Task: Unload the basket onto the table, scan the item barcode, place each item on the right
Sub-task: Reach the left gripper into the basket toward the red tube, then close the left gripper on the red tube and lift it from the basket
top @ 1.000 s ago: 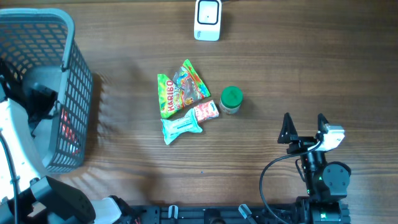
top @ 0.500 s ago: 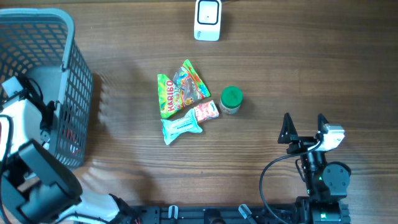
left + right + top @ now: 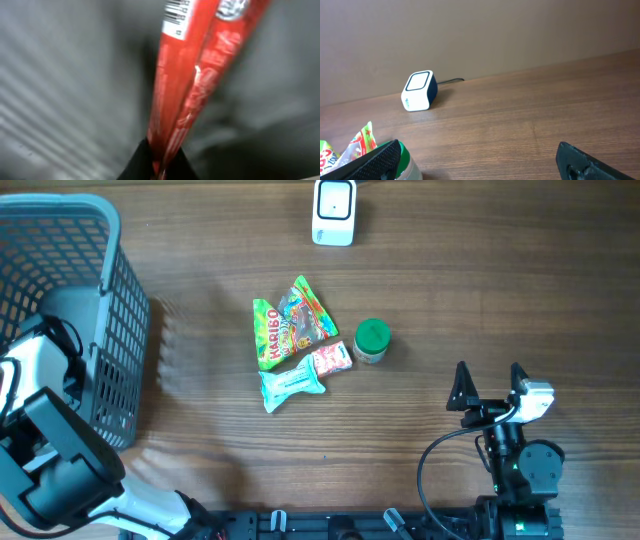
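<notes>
Wood-grain tabletop (image 3: pixel 500 280) from overhead: grey mesh basket (image 3: pixel 120 330) at the left edge, white scanner (image 3: pixel 333 212) at top centre. Cluster of snack packets (image 3: pixel 290 345) mid-table, with a green-lidded jar (image 3: pixel 372 340) just beside them on the right. Left arm (image 3: pixel 45 380) reaches down into the basket, and its tip is hidden by the basket wall. Right pincer (image 3: pixel 490 385) sits lower right, released, jaws wide, well apart from the jar.

Left wrist view: left pincer (image 3: pixel 159 162) is clenched on the lower end of a red packet (image 3: pixel 185 85). The packet runs upward and away from the camera, with a white barcode label (image 3: pixel 177 20) at its upper end. Blurred grey basket interior behind.

Right wrist view: dark fingers (image 3: pixel 375 162) spread far apart, nothing between them. Scanner stands ahead to the left with its cable trailing behind. The jar lid and a packet corner show at the lower left.
</notes>
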`<state>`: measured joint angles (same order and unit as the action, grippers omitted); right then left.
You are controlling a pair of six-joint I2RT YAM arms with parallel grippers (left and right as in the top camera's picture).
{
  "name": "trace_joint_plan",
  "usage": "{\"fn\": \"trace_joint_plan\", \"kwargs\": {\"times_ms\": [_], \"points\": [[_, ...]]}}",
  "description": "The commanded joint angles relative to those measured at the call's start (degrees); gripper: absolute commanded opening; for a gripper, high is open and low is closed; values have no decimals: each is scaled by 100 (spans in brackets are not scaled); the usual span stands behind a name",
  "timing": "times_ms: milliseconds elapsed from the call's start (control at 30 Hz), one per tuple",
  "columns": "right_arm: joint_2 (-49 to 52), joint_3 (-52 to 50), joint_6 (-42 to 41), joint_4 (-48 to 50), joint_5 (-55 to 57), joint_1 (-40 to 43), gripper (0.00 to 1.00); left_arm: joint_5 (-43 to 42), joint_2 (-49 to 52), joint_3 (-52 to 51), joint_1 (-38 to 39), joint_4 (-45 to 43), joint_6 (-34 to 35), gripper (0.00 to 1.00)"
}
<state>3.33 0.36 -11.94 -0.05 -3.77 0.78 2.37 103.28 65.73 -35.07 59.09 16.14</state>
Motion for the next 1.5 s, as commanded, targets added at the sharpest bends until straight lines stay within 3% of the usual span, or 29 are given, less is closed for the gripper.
{"fn": "trace_joint_plan", "kwargs": {"times_ms": [0, 367, 533, 633, 700, 733, 833, 967, 1100, 1167, 1200, 1333, 1467], "points": [[0, -7, -11, 13, 76, -37, 100, 326, 149, 271, -22, 234, 2, 4], [0, -7, -11, 13, 76, -37, 100, 365, -221, 4972, -109, 2594, 210, 4], [0, -7, -9, 11, 76, -37, 100, 195, -448, 6076, -109, 3014, 210, 4], [0, -7, -9, 13, 76, -37, 100, 195, -483, 6052, -111, 3106, 234, 4], [0, -7, -9, 13, 76, -37, 100, 195, -413, 5928, -109, 3145, 254, 28], [0, -7, -7, 11, 76, -37, 100, 184, -374, 5847, -109, 3156, 256, 55], [0, -7, -9, 13, 76, -37, 100, 190, -219, 5563, -111, 3104, 251, 79], [0, -7, -9, 11, 76, -37, 100, -33, -92, 5047, -111, 2793, 225, 78], [0, -7, -11, 11, 76, -37, 100, -76, -79, 4210, -109, 2444, 28, 71], [0, -7, -9, 11, 76, -37, 100, 166, -79, 3797, -109, 2288, 33, 76], [0, -7, -9, 13, 76, -37, 100, 424, -79, 3477, -111, 2179, 87, 100], [0, -7, -9, 13, 76, -37, 100, 597, -79, 2955, -109, 1908, 92, 100], [0, -7, -9, 13, 76, -37, 100, 584, -79, 2363, -120, 1241, -682, 96]]}}
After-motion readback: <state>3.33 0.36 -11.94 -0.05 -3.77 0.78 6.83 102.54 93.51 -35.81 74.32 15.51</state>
